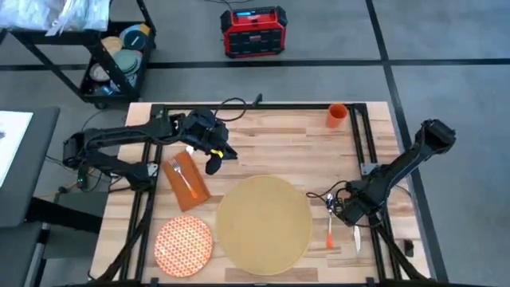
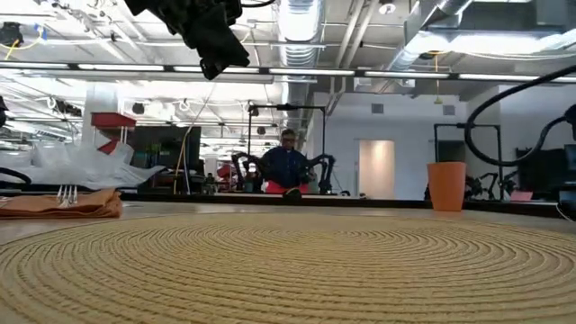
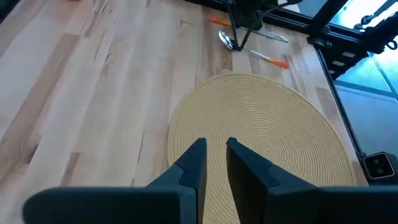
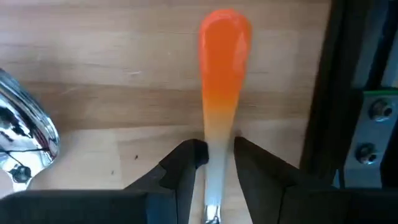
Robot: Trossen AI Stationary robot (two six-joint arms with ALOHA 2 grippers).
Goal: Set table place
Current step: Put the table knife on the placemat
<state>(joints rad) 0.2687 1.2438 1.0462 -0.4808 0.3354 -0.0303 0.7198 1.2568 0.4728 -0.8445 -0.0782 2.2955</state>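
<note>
A round tan woven placemat [image 1: 263,223] lies at the table's near middle. Left of it lie an orange-patterned plate [image 1: 183,243] and a rust-orange napkin [image 1: 185,182] with a fork [image 2: 67,192] on top. My left gripper [image 3: 216,155] hangs above the table by the napkin's far end, open by a narrow gap and empty. Right of the mat lie a spoon [image 1: 329,201] and an orange-handled knife [image 1: 356,237]. My right gripper [image 4: 217,146] is down at the knife's handle, shut on it. The orange cup [image 1: 336,115] stands at the far right. My right gripper pinches the knife's handle at its pale part [image 4: 214,134], below the orange end, between its two fingers [image 4: 186,163]. The fingers come from above and stand on either side of the handle. The blade end [image 1: 356,239] lies on the table.
Black frame rails [image 1: 360,143] run along the table's right side, close to my right arm. A person [image 2: 286,166] sits in the room beyond the far edge. A cart with dishes [image 1: 119,60] and a red box [image 1: 253,32] stand on the floor behind the table.
</note>
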